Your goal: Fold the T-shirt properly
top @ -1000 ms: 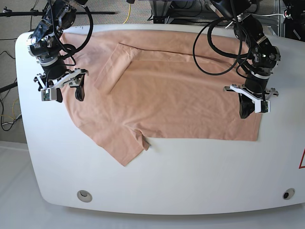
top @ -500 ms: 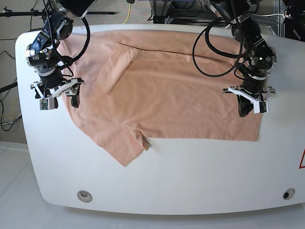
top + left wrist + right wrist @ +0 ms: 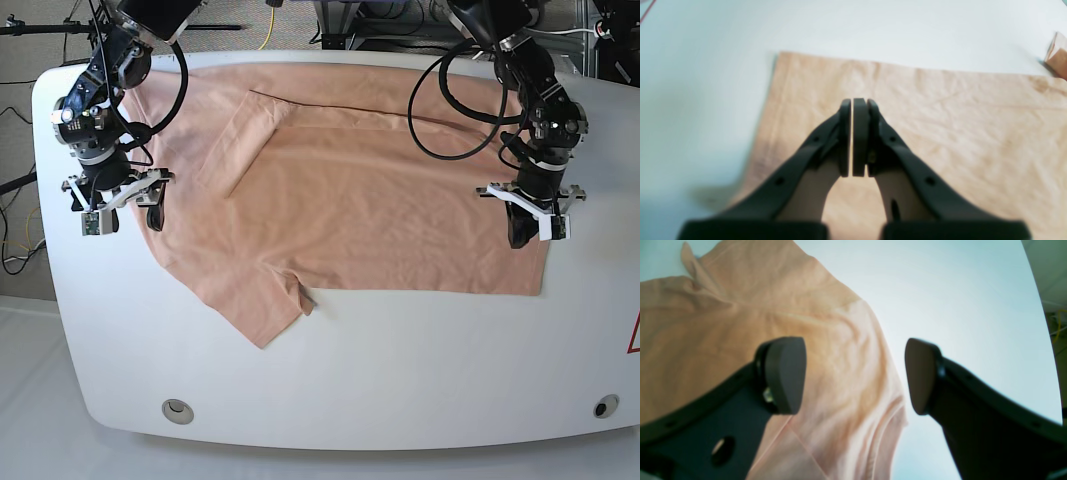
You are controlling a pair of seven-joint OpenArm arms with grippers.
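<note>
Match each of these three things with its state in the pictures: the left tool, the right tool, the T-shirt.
Things:
1. left tool
2. right tool
3. plain peach cotton T-shirt

States:
A. spread on the white table, far sleeve folded in
B. fingers pressed together above the hem corner
C. fingers wide apart over a sleeve edge

Pairs: 1-B, 2-C, 3-A

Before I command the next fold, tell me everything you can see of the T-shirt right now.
The T-shirt is plain peach-pink, looks like soft cotton, lightly wrinkled, no print. It lies flat across the white table, far side already folded inward with one sleeve lying on the body; the other sleeve juts toward the near edge. The left gripper, jaws shut, is over its hem corner; it pinches no fabric. The right gripper, open, straddles the shoulder edge.
</note>
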